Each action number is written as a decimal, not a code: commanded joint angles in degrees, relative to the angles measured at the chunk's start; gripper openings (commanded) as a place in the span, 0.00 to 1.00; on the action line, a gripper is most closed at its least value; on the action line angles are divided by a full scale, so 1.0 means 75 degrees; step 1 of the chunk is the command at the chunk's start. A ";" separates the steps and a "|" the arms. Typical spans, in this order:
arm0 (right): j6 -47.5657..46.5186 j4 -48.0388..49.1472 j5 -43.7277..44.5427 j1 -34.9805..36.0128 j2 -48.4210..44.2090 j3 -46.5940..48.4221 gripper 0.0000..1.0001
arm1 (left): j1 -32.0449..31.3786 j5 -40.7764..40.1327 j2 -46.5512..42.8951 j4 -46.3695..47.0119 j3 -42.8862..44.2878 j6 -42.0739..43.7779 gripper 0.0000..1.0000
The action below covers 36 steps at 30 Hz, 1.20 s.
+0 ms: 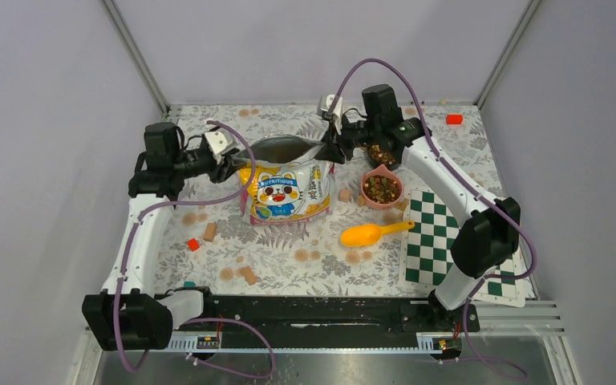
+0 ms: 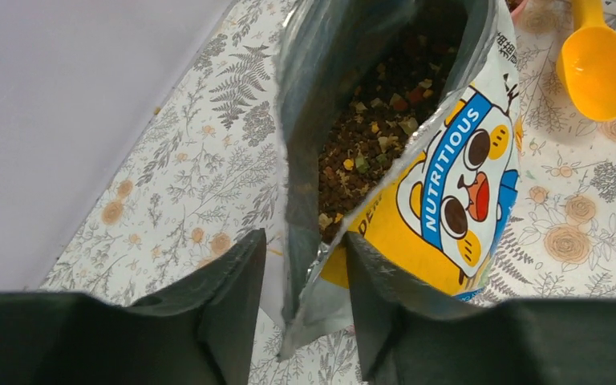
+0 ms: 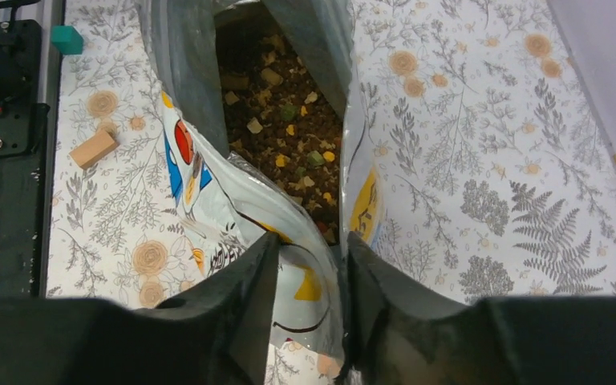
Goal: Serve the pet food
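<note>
The glossy cat bag (image 1: 285, 188) stands upright mid-table with its mouth spread wide. Pet food (image 2: 369, 136) fills its inside, seen also from the right wrist as mixed kibble (image 3: 289, 136). My left gripper (image 1: 237, 160) is at the bag's left top corner; its jaws (image 2: 305, 237) stand apart around the bag's edge, with a gap on one side. My right gripper (image 1: 333, 148) is at the right top corner, jaws (image 3: 313, 237) apart with the bag's corner between them. A pink bowl (image 1: 382, 189) holds kibble. A yellow scoop (image 1: 369, 234) lies empty on the cloth.
A checkered mat (image 1: 441, 241) lies at the right. Tan wooden cubes (image 1: 209, 232) are scattered over the floral cloth, with a red block (image 1: 454, 119) at the back right and a teal block (image 3: 67, 38) by the front rail. More kibble (image 1: 381, 154) shows behind the right arm.
</note>
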 commanded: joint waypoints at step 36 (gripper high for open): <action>-0.2095 0.3737 0.4511 0.0118 -0.2578 -0.3565 0.00 | -0.0133 -0.5596 -0.2743 0.2024 -0.2678 0.3171 0.00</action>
